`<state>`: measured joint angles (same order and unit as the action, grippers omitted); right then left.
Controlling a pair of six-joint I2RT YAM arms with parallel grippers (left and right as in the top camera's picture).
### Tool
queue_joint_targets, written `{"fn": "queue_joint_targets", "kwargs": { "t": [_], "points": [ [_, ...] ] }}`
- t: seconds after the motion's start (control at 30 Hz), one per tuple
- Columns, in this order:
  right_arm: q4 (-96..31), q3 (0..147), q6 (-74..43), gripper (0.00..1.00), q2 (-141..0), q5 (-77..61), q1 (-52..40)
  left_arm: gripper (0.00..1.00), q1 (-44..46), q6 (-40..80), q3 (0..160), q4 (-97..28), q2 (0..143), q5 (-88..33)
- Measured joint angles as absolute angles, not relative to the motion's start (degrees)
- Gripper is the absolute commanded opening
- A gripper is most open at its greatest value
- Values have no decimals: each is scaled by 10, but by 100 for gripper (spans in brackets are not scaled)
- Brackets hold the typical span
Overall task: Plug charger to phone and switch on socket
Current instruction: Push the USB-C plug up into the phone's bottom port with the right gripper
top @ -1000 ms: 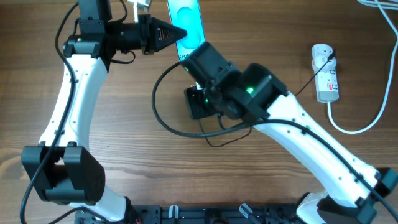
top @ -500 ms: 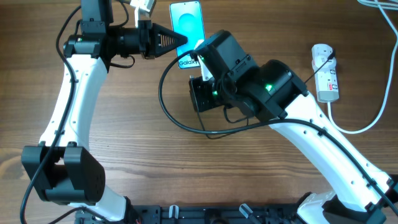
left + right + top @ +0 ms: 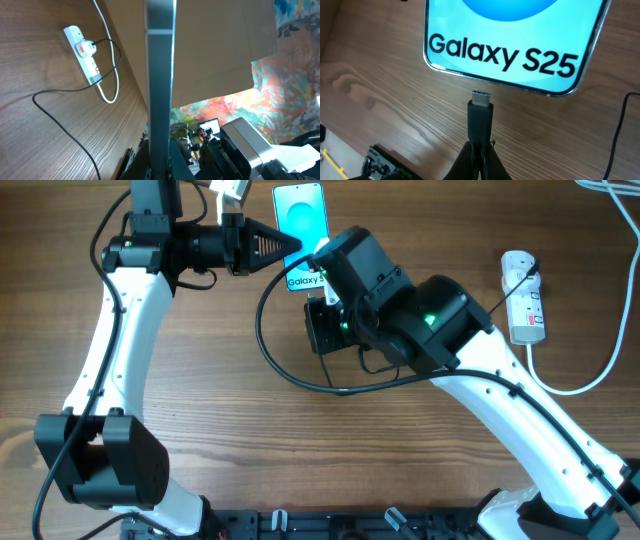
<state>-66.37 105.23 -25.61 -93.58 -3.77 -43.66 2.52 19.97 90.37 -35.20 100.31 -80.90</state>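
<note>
The right gripper (image 3: 480, 152) is clamped on the charger (image 3: 480, 114), whose tip is held just short of the bottom edge of the phone (image 3: 505, 45), aligned for insertion; the phone is steadied in the clenched left gripper (image 3: 287, 246); the socket (image 3: 524, 298) lies well apart.

The right claw (image 3: 479, 150) is pinching the thin black charger connector (image 3: 480, 117) between its fingers. The connector's silver tip is pointing straight ahead, stopping just short of the cyan-screened, white-edged flat phone (image 3: 515, 30), above the brown wooden table (image 3: 375, 95).
</note>
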Motion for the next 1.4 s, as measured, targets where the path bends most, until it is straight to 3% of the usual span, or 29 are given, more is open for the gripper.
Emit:
{"fn": "queue_joint_targets", "kwargs": {
  "t": [1.4],
  "points": [
    [-681,1060,-254,4,-967,-34,-433,4,25,140,904,-361,1003,-792]
  ]
}}
